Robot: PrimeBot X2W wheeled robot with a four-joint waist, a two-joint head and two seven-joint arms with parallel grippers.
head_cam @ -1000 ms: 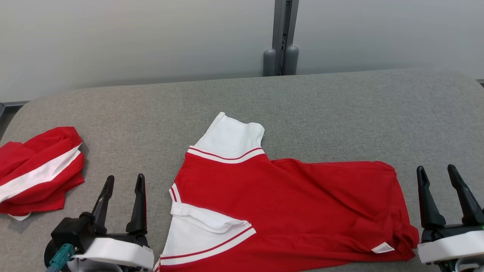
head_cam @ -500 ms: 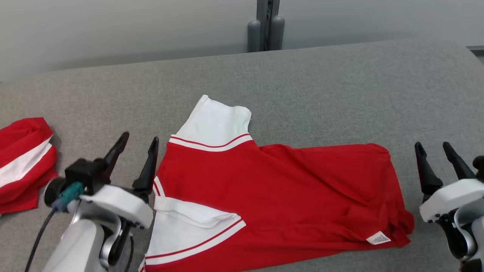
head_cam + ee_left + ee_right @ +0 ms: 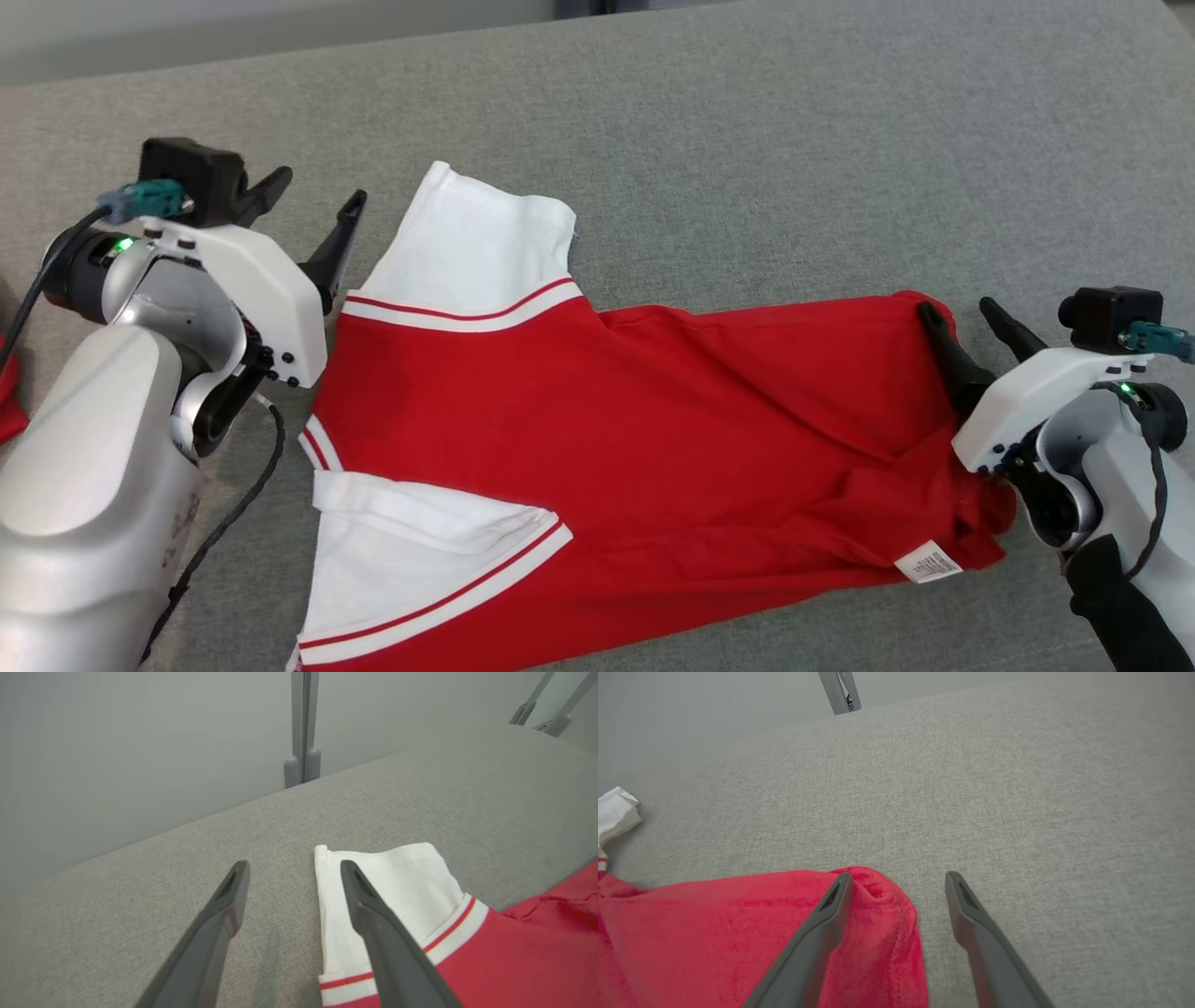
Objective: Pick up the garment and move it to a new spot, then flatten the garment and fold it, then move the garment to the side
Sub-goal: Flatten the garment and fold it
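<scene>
The garment (image 3: 635,420) is a red shirt with white, red-striped sleeves, spread on the grey padded table (image 3: 747,140). One white sleeve (image 3: 471,247) points to the far side; the other lies folded near the front. My left gripper (image 3: 319,185) stands open just left of the far sleeve. In the left wrist view the left gripper (image 3: 294,865) has its right finger over the edge of the sleeve (image 3: 402,882). My right gripper (image 3: 956,306) is open at the shirt's far right corner. In the right wrist view the right gripper (image 3: 899,876) straddles the red hem corner (image 3: 882,905).
A sliver of a second red garment (image 3: 6,406) shows at the left edge. A white label (image 3: 927,563) sticks out at the shirt's near right corner. A grey post (image 3: 302,728) and a wall stand behind the table's far edge.
The head camera has tilted down. Both arms have reached forward: the left gripper up beside the far sleeve, the right gripper onto the far right hem corner. Both stay open.
</scene>
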